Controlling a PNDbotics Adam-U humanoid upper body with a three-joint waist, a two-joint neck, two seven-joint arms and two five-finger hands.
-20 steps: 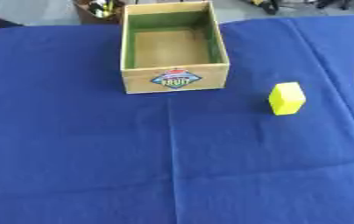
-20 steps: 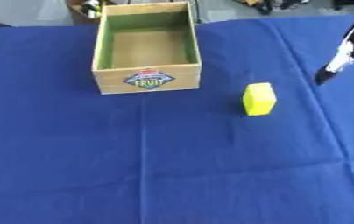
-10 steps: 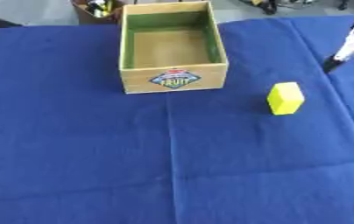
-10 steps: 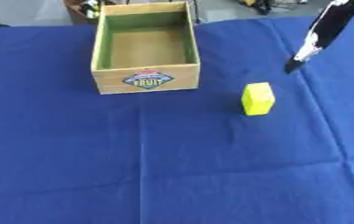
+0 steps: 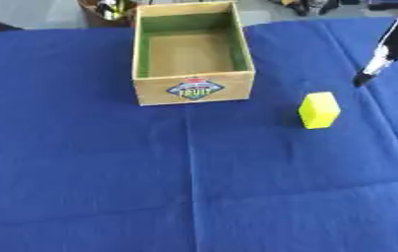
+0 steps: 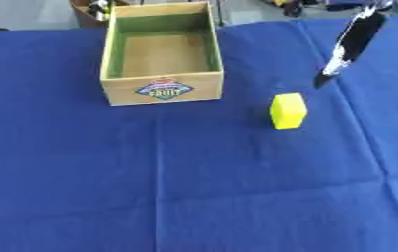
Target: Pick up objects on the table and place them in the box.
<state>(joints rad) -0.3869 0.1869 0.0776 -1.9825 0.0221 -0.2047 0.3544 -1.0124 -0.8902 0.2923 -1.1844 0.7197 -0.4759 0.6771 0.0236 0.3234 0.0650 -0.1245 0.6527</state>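
right hand reaches in from the upper right, fingers straight and pointing down, near the yellow block but apart from it. block stands on the blue-covered counter, right of the empty wooden box. right eye view shows more of the hand.
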